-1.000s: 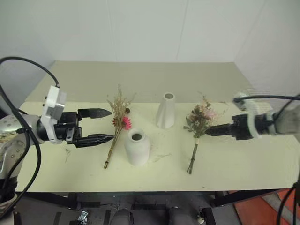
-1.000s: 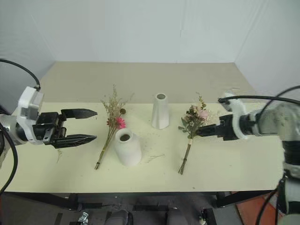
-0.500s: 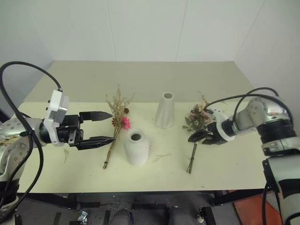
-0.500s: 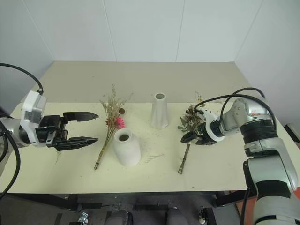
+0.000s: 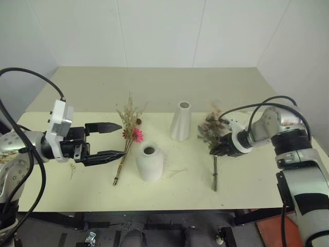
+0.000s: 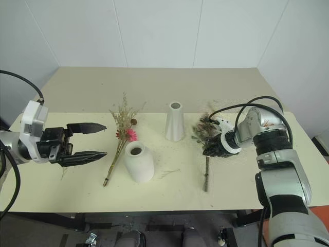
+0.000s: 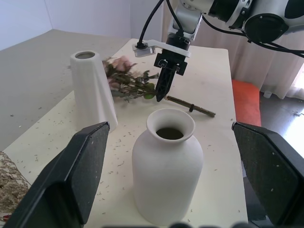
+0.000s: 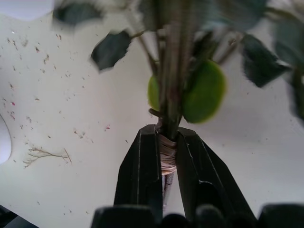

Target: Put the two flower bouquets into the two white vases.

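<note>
We find the rose bouquet (image 5: 214, 135) on the table (image 5: 257, 180), to the right of the tall vase (image 5: 181, 121). Its stems run toward the table's near edge, its blooms toward the far wall. The right gripper (image 8: 166, 147) is clamped on the stems at their tan binding, just below the leaves.

The tall vase stands upright with nothing in its mouth. The squat vase (image 5: 149, 161) stands upright nearer the front edge, to the left of the tall vase, and its mouth is likewise bare.

The grass bouquet (image 5: 128, 136) lies flat to the left of the tall vase, just beside the squat vase, stems toward the front edge, tips toward the wall. Its magenta daisy sits near the squat vase's shoulder.

The left gripper (image 5: 117, 139) hangs just left of the grass bouquet, fingers wide apart, holding nothing.
</note>
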Robot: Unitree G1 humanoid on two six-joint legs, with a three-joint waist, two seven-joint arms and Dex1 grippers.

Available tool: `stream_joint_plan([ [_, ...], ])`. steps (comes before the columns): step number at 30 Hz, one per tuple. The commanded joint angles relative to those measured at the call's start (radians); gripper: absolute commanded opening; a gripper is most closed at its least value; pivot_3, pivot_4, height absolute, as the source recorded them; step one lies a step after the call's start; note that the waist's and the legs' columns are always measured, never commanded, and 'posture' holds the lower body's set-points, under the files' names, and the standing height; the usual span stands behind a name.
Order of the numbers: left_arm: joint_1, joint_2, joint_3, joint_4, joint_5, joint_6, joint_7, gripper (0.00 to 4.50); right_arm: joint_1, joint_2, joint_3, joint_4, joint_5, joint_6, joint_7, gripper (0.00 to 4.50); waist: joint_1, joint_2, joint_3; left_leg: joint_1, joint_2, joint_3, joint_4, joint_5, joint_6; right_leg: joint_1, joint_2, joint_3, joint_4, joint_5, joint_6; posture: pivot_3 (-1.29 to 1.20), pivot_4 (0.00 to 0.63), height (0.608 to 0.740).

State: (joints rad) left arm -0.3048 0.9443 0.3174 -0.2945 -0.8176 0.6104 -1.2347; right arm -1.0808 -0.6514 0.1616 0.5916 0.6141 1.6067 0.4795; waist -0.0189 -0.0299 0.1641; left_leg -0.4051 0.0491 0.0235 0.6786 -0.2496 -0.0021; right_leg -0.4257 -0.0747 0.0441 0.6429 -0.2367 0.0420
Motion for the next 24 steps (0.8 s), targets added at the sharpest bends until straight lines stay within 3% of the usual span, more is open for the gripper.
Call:
stream_joint_plan([
  [1,-0.015,0.011,0.018,-0.015,-0.008,-0.012,0.003,4.50,0.011,0.000,-0.109,-0.071,-0.017,0.003,-0.014,0.22,0.000,0.000,0.000,0.000,0.000,0.000,0.000,0.000,0.000,0.000,0.000,0.000,0.000,0.000,0.000,0.00,0.150,0.740],
  [6,-0.025,0.010,0.007,-0.005,-0.005,-0.014,-0.002,4.50,0.120,0.026,-0.293,-0.293,-0.063,-0.164,-0.118,0.22,0.003,0.000,0.000,-0.001,0.000,0.000,0.000,0.000,0.000,0.000,0.000,0.000,0.000,0.000,0.000,0.00,0.150,0.740],
  [12,-0.079,0.015,-0.026,0.040,0.009,-0.020,-0.027,4.50,0.274,0.105,-0.361,-0.586,-0.194,-0.654,-0.213,0.22,-0.001,0.000,0.000,0.000,0.000,0.000,0.000,0.000,0.000,0.000,0.000,0.000,0.000,0.000,0.001,0.00,0.150,0.740],
  [18,-0.141,0.012,-0.059,0.081,0.028,-0.013,-0.037,4.50,0.232,0.216,-0.408,-0.664,-0.205,-0.945,-0.221,0.22,-0.016,0.001,0.001,0.000,0.000,-0.001,-0.001,0.000,0.000,0.000,0.001,0.000,0.000,0.000,0.000,0.00,0.150,0.740],
  [24,-0.174,0.016,-0.080,0.088,0.043,0.038,0.015,4.50,0.143,0.283,-0.397,-0.675,-0.187,-1.062,-0.217,0.22,-0.023,0.002,0.001,0.000,0.000,-0.001,0.000,0.000,0.000,0.000,0.000,0.000,0.001,0.000,0.000,0.00,0.150,0.740],
])
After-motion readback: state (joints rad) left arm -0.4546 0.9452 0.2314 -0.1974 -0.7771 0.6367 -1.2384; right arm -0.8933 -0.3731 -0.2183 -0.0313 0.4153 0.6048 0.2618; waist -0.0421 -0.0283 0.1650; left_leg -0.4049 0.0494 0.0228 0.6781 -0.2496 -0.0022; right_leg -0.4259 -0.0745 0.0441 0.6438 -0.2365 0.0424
